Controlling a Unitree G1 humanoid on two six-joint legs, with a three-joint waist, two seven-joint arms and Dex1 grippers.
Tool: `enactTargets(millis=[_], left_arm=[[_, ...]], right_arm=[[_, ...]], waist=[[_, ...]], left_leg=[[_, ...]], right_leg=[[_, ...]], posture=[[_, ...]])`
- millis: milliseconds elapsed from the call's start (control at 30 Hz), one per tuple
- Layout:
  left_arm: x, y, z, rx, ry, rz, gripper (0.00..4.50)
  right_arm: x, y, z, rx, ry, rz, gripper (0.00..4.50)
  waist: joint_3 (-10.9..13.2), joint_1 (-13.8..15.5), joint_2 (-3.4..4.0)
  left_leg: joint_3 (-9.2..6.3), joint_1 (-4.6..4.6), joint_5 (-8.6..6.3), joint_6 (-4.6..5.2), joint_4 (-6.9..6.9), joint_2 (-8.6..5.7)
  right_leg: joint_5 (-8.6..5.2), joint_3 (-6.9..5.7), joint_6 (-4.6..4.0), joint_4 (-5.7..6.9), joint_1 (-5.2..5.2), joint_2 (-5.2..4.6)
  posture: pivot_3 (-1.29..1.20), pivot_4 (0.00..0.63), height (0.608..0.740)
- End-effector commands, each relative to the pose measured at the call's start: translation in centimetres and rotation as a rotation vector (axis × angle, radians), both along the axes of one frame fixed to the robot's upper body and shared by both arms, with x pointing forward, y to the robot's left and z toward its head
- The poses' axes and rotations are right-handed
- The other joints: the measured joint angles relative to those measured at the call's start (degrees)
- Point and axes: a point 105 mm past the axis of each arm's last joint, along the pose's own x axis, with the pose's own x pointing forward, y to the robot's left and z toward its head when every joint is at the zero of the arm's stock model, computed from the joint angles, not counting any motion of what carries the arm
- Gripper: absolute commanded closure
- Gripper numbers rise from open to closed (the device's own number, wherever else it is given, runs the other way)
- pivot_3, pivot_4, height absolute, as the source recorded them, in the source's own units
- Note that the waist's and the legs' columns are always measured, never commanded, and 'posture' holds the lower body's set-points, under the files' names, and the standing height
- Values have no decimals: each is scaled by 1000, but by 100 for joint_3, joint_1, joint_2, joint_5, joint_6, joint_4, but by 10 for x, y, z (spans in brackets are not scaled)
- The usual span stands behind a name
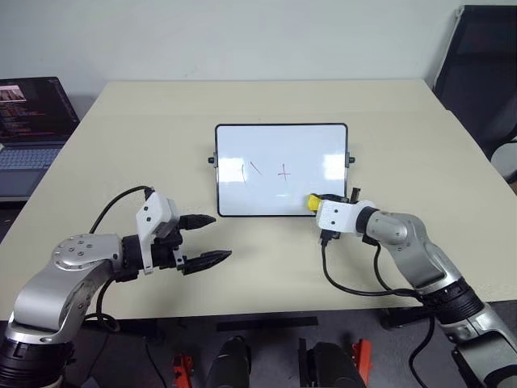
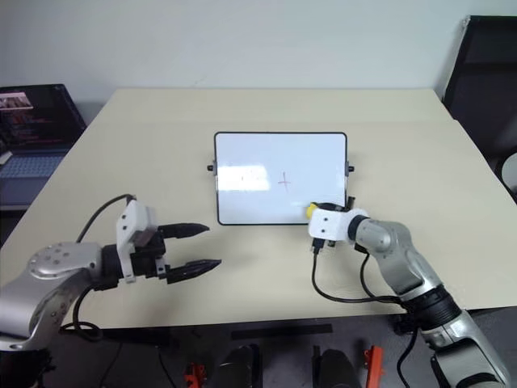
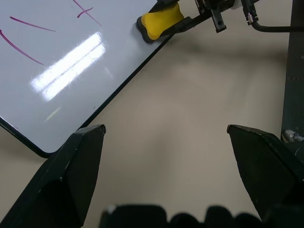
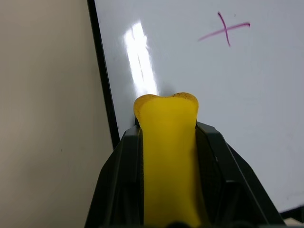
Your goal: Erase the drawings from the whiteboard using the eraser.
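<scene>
The whiteboard [image 1: 283, 145] stands in the middle of the table. On it are two thin slashes [image 1: 252, 170] and a small plus sign [image 1: 283, 172], the drawings. My right gripper [image 1: 317, 203] is shut on the yellow eraser [image 1: 313, 202]. The eraser's tip is at the board's lower right corner, just inside the black frame. In the right wrist view the eraser [image 4: 166, 142] sticks out between the black fingers [image 4: 118, 180], with the plus sign [image 4: 225, 29] beyond it. My left gripper [image 1: 221, 237] hovers open over the table, near and left of the board, holding nothing.
An open laptop [image 1: 28, 121] stands past the table's left edge. A black chair [image 1: 485, 65] is at the far right. A black cable [image 1: 355, 287] loops on the table beside my right arm. Bare tabletop [image 1: 266, 267] runs between the two grippers.
</scene>
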Motion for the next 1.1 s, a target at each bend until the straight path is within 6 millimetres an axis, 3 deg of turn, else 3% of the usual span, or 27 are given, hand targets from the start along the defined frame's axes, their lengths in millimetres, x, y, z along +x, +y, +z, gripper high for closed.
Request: enactTargets(millis=[33, 233, 333, 500, 767, 967, 1100], left_arm=[[-1, -1, 13, -1, -65, -6, 0], [-1, 1, 13, -5, -67, 5, 0], [1, 1, 14, -10, -74, 16, 0], [3, 2, 15, -12, -80, 24, 0], [5, 2, 18, -13, -87, 30, 0], [5, 2, 19, -16, -92, 38, 0], [5, 1, 19, -19, -92, 38, 0]], right_arm=[[5, -7, 8, -2, -28, -27, 3357], [10, -46, 5, -50, -10, -127, 3357], [8, -55, 3, -66, -7, -138, 3360], [7, -47, 5, -40, -19, -128, 3361], [11, -16, 8, 16, -26, -77, 3375], [25, -35, 10, 13, -34, -191, 3377], [16, -37, -1, -26, 35, -159, 3377]], waist=[[0, 3, 0], [0, 14, 0], [-2, 15, -3], [-2, -6, -3], [-2, -28, -4], [-2, -8, -4], [-2, 6, -4]], left_leg=[[0, 0, 0, 0, 0, 0], [0, 1, 0, 0, 1, 0], [-1, 2, 0, 0, 2, 0], [0, 5, 4, 3, 2, 2], [0, 3, 6, 1, 2, 9], [-2, 4, 7, -1, 2, 9], [-1, 4, 16, -1, 2, 8]], right_leg=[[0, 0, 0, 0, 0, 0], [0, 0, 0, 1, 1, 0], [1, -1, 1, 0, 3, 0], [3, 1, -2, 1, 3, 1], [5, 2, -5, 1, 1, 9], [6, 0, -5, 2, 1, 9], [13, 2, -3, 1, 1, 8]], posture=[[0, 150, 740], [0, 150, 740], [0, 150, 740], [0, 150, 740], [0, 150, 740], [0, 150, 740], [0, 150, 740]])
